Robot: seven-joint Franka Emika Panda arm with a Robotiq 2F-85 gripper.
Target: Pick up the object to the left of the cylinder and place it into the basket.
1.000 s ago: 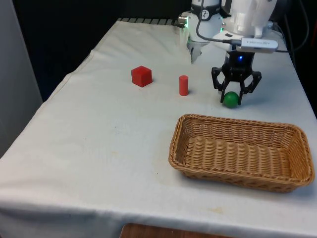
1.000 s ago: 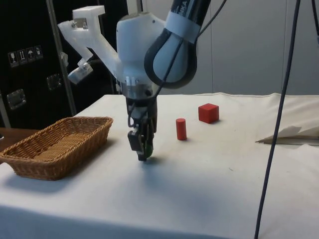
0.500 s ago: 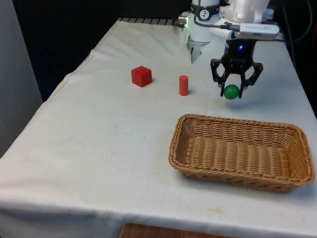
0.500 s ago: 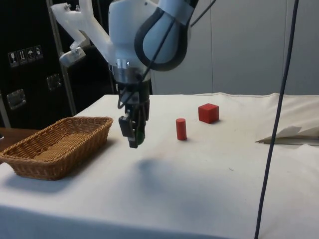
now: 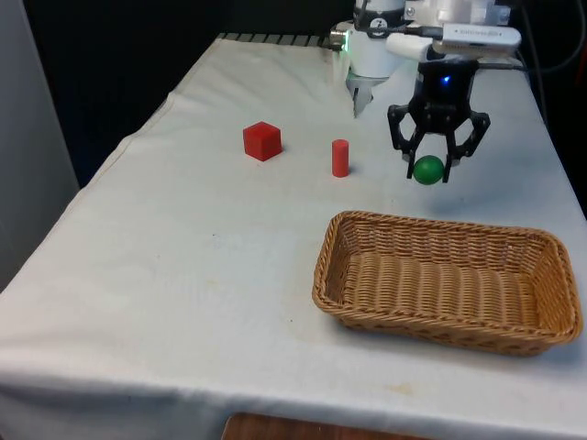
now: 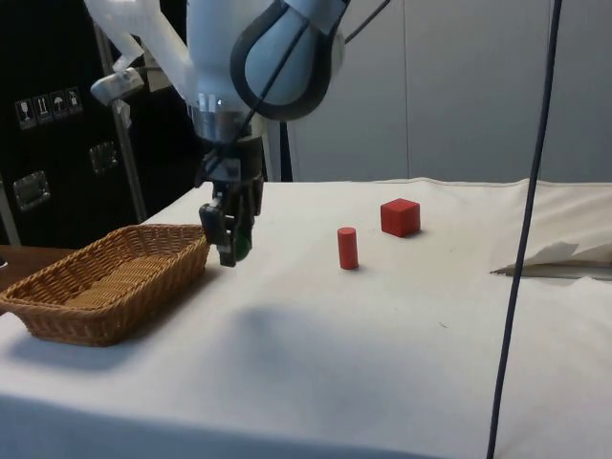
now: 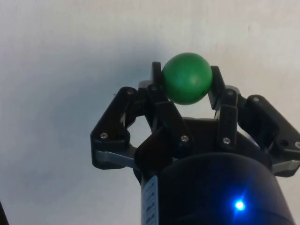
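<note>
My gripper is shut on a green ball, holding it in the air above the cloth, just beyond the far rim of the wicker basket. In the side view the gripper hangs beside the basket's far right corner, with the ball partly hidden by the fingers. The wrist view has the ball clamped between both fingertips of the gripper. A red cylinder stands upright to the front view's left of the ball. A red cube sits further left.
The basket holds nothing. A folded piece of white paper or cloth lies at the side view's right edge. A dark cable hangs down in front of the side camera.
The gripper has lifted the green ball off the cloth and carried it up and towards the basket. The cylinder, cube and basket have stayed put.
</note>
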